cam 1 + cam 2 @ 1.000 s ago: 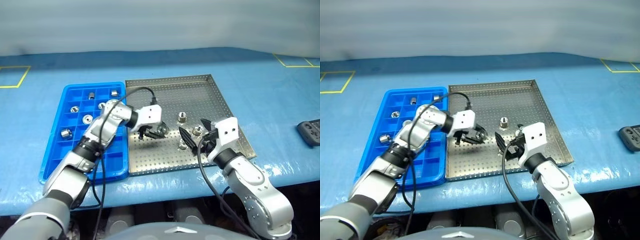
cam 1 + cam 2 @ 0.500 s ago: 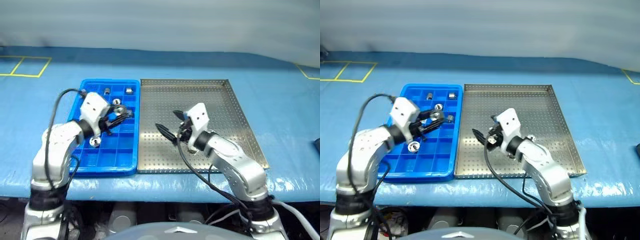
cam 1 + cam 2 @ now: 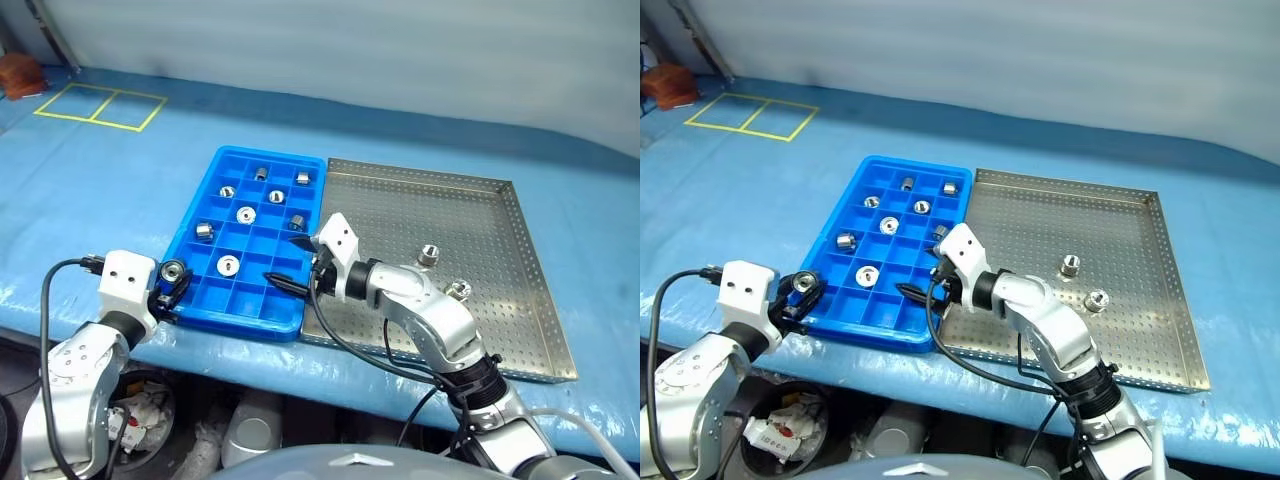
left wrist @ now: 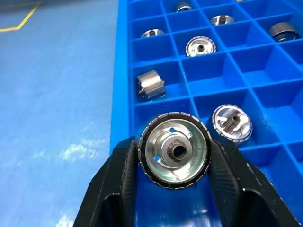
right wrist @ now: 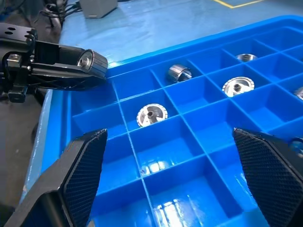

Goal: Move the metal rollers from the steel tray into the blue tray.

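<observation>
Eight rollers (image 3: 228, 265) in the blue tray (image 3: 195, 301); two on the steel tray (image 3: 520, 330); one gripped.

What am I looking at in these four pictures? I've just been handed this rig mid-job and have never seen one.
A two-armed humanoid robot stands at a table covered in blue. Two pictures come from its head, looking down over both arms. The other two come from a camera on each wrist, looking along that arm's two black fingers.

On the table lie the blue tray with its grid of compartments and, beside it, the perforated steel tray. Several metal rollers already sit in the blue tray's compartments; two more remain in the steel tray.

The left gripper is shut on a roller, held at the blue tray's near left corner. The right gripper is open and holds nothing, reaching over the blue tray's right edge.
</observation>
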### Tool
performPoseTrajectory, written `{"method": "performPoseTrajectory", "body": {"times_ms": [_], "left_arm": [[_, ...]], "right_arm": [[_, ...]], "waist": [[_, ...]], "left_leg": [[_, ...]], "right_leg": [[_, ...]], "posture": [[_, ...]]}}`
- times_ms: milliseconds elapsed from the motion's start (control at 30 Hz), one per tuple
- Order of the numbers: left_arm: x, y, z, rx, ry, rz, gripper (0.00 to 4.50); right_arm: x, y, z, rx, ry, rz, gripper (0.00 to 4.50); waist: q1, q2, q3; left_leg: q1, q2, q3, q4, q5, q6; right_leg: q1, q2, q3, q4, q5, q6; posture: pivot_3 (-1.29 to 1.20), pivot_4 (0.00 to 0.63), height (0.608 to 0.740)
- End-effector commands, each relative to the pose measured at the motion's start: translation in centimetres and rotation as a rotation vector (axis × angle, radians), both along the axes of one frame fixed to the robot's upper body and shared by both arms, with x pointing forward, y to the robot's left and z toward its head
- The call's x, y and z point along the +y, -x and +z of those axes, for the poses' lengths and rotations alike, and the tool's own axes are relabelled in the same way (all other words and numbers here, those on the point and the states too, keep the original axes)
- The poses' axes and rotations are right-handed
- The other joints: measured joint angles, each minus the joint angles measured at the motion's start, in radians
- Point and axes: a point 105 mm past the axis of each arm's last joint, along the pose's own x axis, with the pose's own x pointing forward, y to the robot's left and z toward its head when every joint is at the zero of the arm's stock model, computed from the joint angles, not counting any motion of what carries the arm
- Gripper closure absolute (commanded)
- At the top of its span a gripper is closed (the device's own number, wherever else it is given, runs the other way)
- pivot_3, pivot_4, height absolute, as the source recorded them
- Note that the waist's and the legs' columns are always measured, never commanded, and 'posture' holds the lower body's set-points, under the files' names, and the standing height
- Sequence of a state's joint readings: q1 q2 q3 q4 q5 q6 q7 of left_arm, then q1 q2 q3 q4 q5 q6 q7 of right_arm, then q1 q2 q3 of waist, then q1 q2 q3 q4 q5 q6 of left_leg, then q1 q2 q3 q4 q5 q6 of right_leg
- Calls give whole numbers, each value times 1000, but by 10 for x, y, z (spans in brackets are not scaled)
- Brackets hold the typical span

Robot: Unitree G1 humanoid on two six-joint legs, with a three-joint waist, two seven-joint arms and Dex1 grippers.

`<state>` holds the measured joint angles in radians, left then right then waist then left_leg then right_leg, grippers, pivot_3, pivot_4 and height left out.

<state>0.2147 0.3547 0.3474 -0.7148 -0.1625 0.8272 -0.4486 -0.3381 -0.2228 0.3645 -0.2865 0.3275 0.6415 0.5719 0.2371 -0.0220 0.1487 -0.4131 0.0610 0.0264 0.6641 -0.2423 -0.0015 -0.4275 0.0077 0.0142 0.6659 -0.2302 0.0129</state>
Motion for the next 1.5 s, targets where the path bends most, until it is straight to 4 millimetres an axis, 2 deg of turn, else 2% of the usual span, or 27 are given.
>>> {"method": "performPoseTrajectory", "body": {"times_ms": [33,167,433,633,900,1167,1233,1333,1500], "left_arm": [[2,2,7,-34,-5,25,2709],[-1,-1,2,-17,14,11,2709],[-20,-13,15,-56,56,-97,2709],[-29,-19,11,-28,51,-150,2709],[-31,-18,-1,44,58,-168,2709],[-23,-18,6,41,56,-144,36],[-24,-19,14,7,52,-155,11],[-35,-24,35,-103,78,-222,11],[-64,-38,57,-250,168,-325,11]], "right_arm": [[4,2,14,-47,-33,26,0],[1,3,13,-40,-32,16,0],[-4,6,11,-28,-35,-16,0],[-8,8,9,-21,-35,-47,0],[-13,9,10,-24,-41,-77,0],[-22,11,12,-25,-45,-117,0],[-25,12,12,-24,-45,-129,0],[-30,13,14,-23,-54,-156,0],[-44,10,18,-30,-72,-272,0]], "waist": [[20,0,0],[54,0,0],[107,0,0],[110,0,0],[100,1,0],[66,1,0],[56,1,0],[42,1,0],[23,1,0]], "left_leg": [[0,0,0,0,0,0],[-1,0,1,-1,0,0],[-2,0,1,-2,0,-1],[-2,1,2,-2,-1,-2],[-3,2,2,-2,-3,-4],[-2,2,1,-2,-3,-4],[-2,2,1,-2,-3,-4],[-2,2,1,-2,-3,-4],[-3,1,1,-1,-3,-4]], "right_leg": [[0,0,0,0,0,0],[-1,0,0,0,0,0],[-2,0,-1,-1,-1,-1],[-2,0,-1,-3,-1,-1],[-3,1,-1,-3,-1,0],[-2,1,-2,-3,-2,-1],[-2,1,-2,-3,-2,-2],[-2,1,-2,-3,-2,-2],[-1,1,-2,-4,-2,-1]], "posture": [[522,150,740],[516,150,740],[454,150,740],[421,150,740],[392,150,740],[386,150,740],[380,150,740],[362,150,740],[274,150,740]]}}
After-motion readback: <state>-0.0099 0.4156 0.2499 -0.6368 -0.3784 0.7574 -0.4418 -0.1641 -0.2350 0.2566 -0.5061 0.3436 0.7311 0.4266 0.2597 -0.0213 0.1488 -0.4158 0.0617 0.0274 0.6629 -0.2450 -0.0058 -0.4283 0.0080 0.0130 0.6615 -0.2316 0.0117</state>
